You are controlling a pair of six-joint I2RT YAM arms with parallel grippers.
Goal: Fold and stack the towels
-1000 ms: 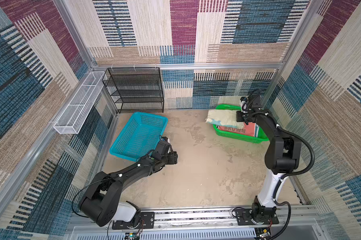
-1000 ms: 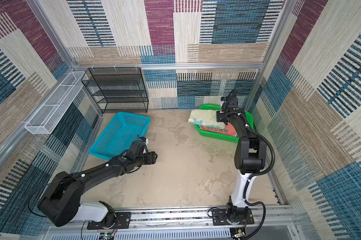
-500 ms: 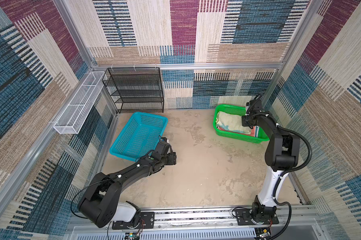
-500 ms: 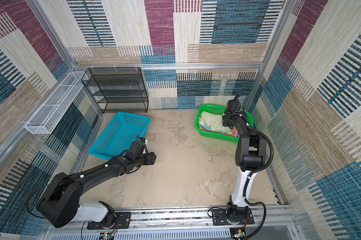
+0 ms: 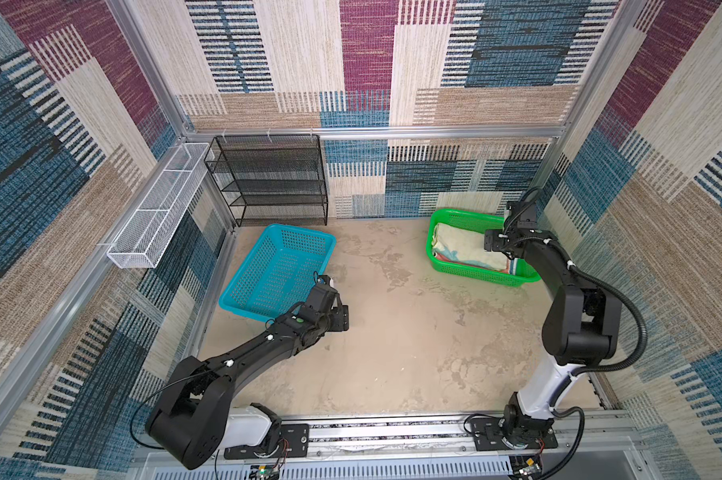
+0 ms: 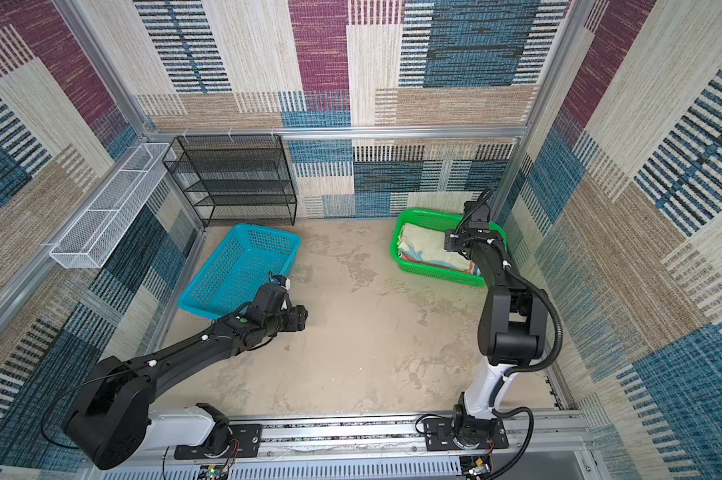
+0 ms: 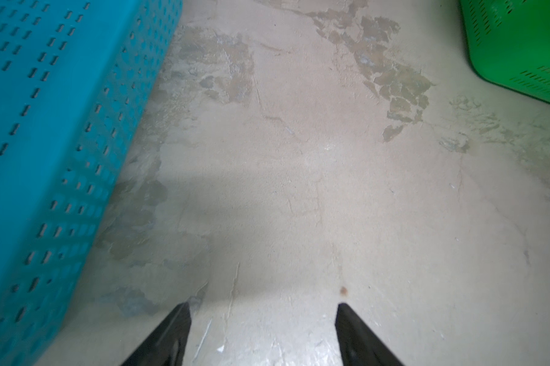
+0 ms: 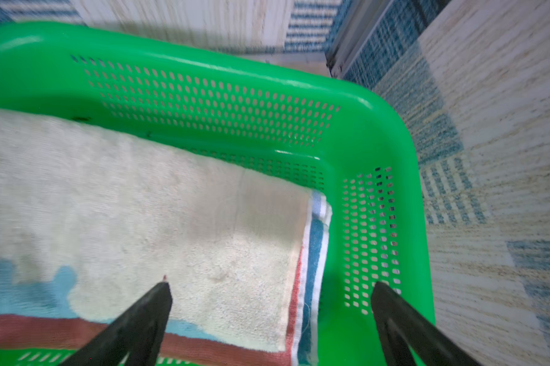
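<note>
The right hand (image 8: 271, 286), fingers wide apart and empty, hangs tilted down over a corner of the green basket (image 8: 378, 126), its arm stretched far forward. Just below it the towels (image 8: 140, 196) lie stacked inside the basket, cream on top, with blue and coral edges showing beneath. The left hand (image 7: 262, 305), fingers apart and empty, sits low over bare counter (image 7: 299, 174). The blue basket (image 7: 45, 126) is just beside it, and the towels are well apart from it.

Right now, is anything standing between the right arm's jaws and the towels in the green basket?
Nothing visible does. The right jaws stand open over the cream towel, which lies on top in the green basket.
</note>
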